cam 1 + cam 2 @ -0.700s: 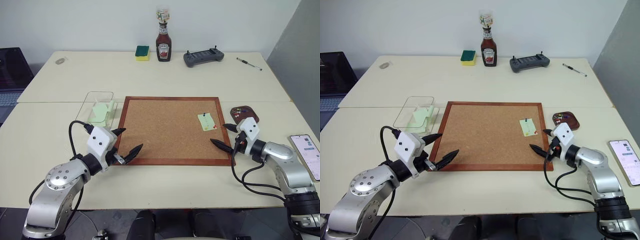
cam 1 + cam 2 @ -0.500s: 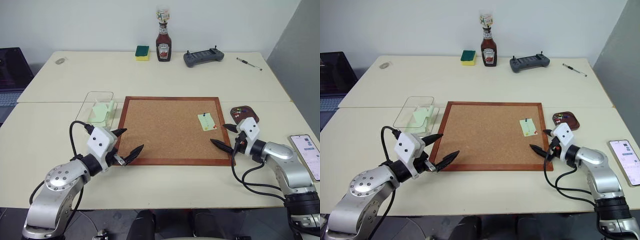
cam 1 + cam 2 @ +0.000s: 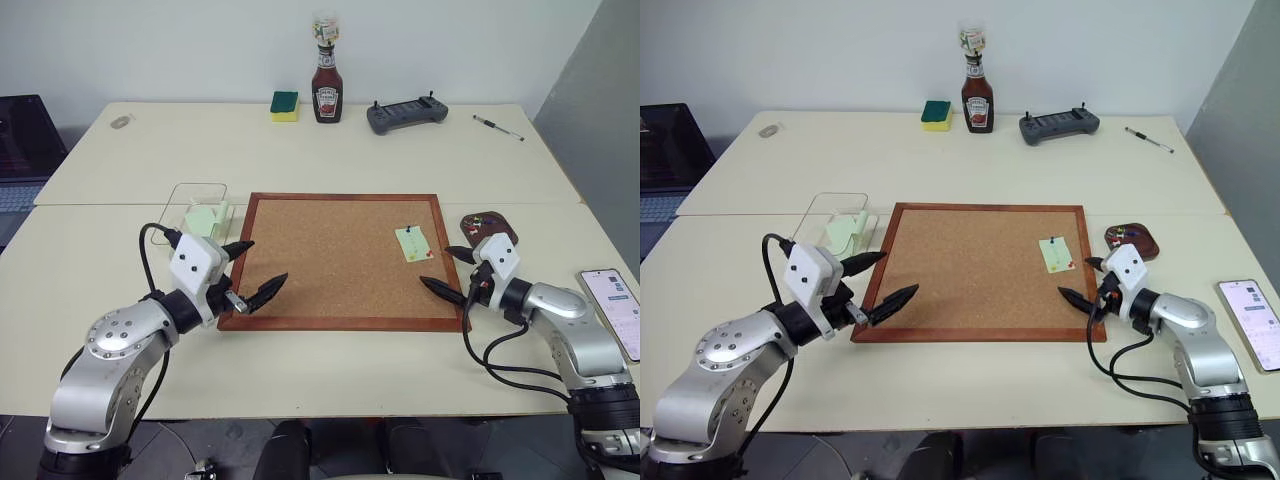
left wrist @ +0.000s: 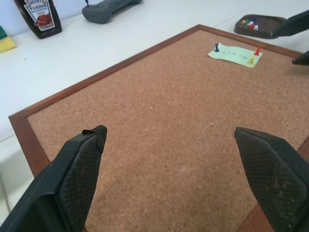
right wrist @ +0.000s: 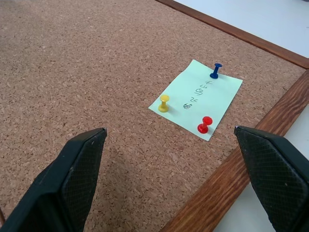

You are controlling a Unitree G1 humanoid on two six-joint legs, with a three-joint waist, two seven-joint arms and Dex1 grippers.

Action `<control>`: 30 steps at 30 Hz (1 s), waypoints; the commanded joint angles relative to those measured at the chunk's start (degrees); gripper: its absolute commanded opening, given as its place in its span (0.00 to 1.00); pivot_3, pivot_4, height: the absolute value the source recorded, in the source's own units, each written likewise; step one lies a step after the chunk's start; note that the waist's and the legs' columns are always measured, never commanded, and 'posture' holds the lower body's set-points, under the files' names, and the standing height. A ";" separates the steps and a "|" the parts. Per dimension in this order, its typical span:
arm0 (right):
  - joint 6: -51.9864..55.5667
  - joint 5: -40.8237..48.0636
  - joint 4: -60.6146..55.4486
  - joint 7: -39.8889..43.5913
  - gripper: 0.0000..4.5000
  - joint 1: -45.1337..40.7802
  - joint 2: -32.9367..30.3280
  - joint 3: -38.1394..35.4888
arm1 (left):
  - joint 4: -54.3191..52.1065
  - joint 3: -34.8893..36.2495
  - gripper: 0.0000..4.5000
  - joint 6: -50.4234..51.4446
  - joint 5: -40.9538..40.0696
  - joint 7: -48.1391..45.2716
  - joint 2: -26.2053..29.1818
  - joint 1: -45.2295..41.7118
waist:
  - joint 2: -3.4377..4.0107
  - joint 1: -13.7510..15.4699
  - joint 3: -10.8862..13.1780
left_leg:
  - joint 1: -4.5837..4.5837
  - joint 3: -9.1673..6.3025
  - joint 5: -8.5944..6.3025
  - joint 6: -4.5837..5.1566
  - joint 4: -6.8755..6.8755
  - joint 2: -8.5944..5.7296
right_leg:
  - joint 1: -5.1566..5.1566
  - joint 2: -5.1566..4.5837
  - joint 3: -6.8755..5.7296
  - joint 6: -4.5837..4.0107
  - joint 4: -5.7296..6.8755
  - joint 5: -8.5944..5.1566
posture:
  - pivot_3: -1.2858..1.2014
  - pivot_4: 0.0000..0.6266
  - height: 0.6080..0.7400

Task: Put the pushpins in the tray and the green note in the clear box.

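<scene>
A pale counter (image 3: 330, 150) before a white wall carries a cork board (image 3: 340, 260), the reference landmark. Left of the board, just beside its frame, stands the clear box (image 3: 195, 215) with pale green slips inside. The left gripper (image 3: 252, 272) hovers over the board's near-left corner, jaws apart, nothing held. On the board's right portion lies the green note (image 5: 195, 99), fixed by blue, yellow and red pushpins (image 5: 204, 124). The right gripper (image 3: 450, 272) hovers at the board's right edge, near the note, jaws apart and empty. Right of the board sits the tray (image 3: 488, 226), already containing coloured pins.
</scene>
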 commanded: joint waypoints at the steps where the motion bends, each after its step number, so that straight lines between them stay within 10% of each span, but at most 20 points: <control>1: 0.64 1.31 -3.40 -0.98 1.00 -0.96 0.44 -1.72 | 1.69 0.37 0.84 -2.07 -0.66 -2.03 0.95 -2.89 | 0.00 0.00 0.00 | 0.00 0.01 0.00 0.00 0.00 -0.01 | 0.00 0.00 0.01 0.00 0.00 0.00 | 0.52 0.24 1.00; 21: 2.91 4.21 -9.14 -1.46 1.00 2.66 0.92 -3.42 | 26.30 -17.98 0.01 -10.07 9.37 -9.35 -6.98 -23.87 | 0.00 -0.19 0.00 | -0.03 0.01 0.00 0.00 0.02 -0.02 | -0.02 0.01 -0.01 0.00 0.02 0.00 | 0.52 0.24 1.00; 30: 4.79 4.42 -8.90 -2.18 1.00 -1.17 1.85 -2.40 | 40.56 -19.56 0.01 -16.73 13.19 -8.35 -14.17 -28.49 | 0.00 -0.16 0.00 | -0.04 0.00 0.00 0.00 0.08 -0.05 | -0.02 0.00 -0.02 0.01 0.03 0.00 | 0.52 0.24 1.00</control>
